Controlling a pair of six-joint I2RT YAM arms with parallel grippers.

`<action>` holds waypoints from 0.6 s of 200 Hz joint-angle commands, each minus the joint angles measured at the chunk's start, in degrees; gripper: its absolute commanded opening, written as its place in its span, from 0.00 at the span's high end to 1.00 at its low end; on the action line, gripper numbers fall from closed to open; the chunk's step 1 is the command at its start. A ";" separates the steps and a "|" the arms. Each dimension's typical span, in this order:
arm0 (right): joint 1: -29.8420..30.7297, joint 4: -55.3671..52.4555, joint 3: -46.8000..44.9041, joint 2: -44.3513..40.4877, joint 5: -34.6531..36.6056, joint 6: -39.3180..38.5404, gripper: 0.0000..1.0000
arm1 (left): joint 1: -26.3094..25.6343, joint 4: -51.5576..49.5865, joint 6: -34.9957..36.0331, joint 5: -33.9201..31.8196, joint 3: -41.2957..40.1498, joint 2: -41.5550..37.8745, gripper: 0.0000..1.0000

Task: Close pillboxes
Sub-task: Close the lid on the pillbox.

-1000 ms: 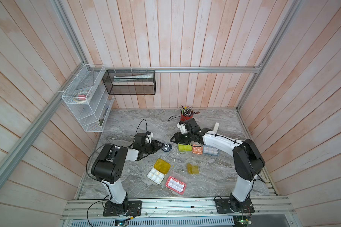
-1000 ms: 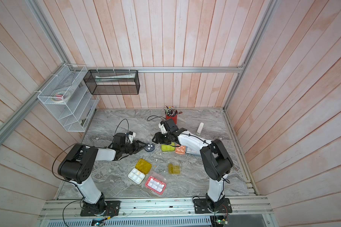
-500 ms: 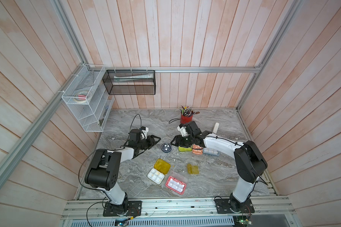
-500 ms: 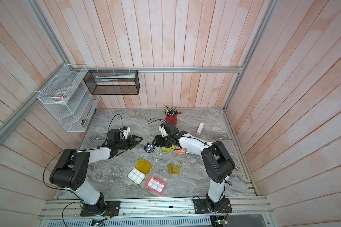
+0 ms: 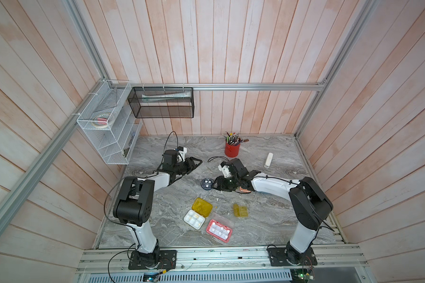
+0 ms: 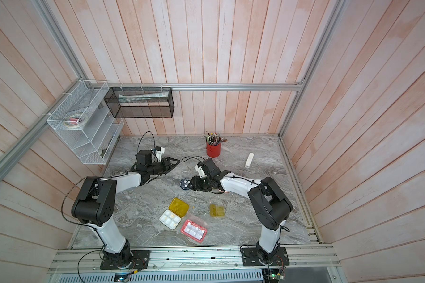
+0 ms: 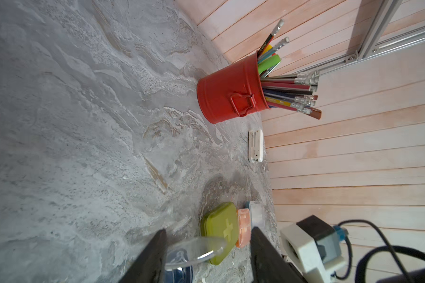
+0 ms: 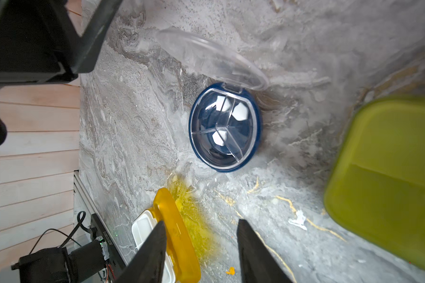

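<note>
Left arm: base near-left, forearm stretched low toward far-right. The left gripper (image 5: 198, 165) points right, fingers spread wide and empty, clear of every box.

Pillboxes: seven, one of each colour, all on the table (image 5: 157, 220).
- yellow pillbox (image 5: 194, 218): open. White tray near, yellow lid flat behind it; tray-to-lid axis runs near to far, leaning right.
- round dark pillbox (image 5: 207, 183): mid-table. Clear lid (image 8: 211, 58) tilted up on a far-side hinge. Three compartments, a white piece in each.
- pink-red pillbox (image 5: 219, 230): nearest. Long axis far-left to near-right, clear lid folded open on its far-right side.

Right arm: base near-right, forearm reaching low to the left. The right gripper (image 8: 201, 221) has its fingers partly apart and empty, tips just right of the round box, pointing left at it.

- small olive pillbox (image 5: 240, 210): flat, right of the yellow one. Can't tell the lid state.
- lime-olive pillbox (image 7: 220, 230), orange pillbox (image 7: 243, 226), light blue pillbox (image 7: 255, 213): touching row under the right wrist. Only an orange edge shows in the top views. The lime lid is down.
</note>
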 commanded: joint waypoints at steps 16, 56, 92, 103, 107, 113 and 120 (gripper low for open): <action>1.62 2.70 -1.57 1.61 -1.02 1.27 0.67 | -2.35 2.52 -1.40 1.83 3.86 3.40 0.44; 1.89 5.35 -3.23 1.96 -1.40 2.84 0.73 | -5.15 2.44 -1.23 1.96 5.42 5.69 0.45; 2.33 10.35 -5.46 2.47 -1.90 6.75 0.88 | -5.85 2.48 -1.14 1.94 5.09 6.01 0.46; 2.33 13.05 -6.68 2.18 -1.86 8.96 0.91 | -5.93 2.23 -0.97 1.83 5.05 5.97 0.46; 2.29 14.17 -7.23 2.09 -1.94 9.77 0.91 | -5.93 2.09 -0.90 1.87 5.03 5.85 0.46; 2.31 16.01 -7.91 2.05 -2.19 11.02 0.93 | -5.93 1.99 -0.81 1.86 5.06 5.77 0.46; 2.26 17.87 -8.64 2.12 -2.73 12.42 0.94 | -5.93 1.79 -0.71 1.83 5.05 5.68 0.46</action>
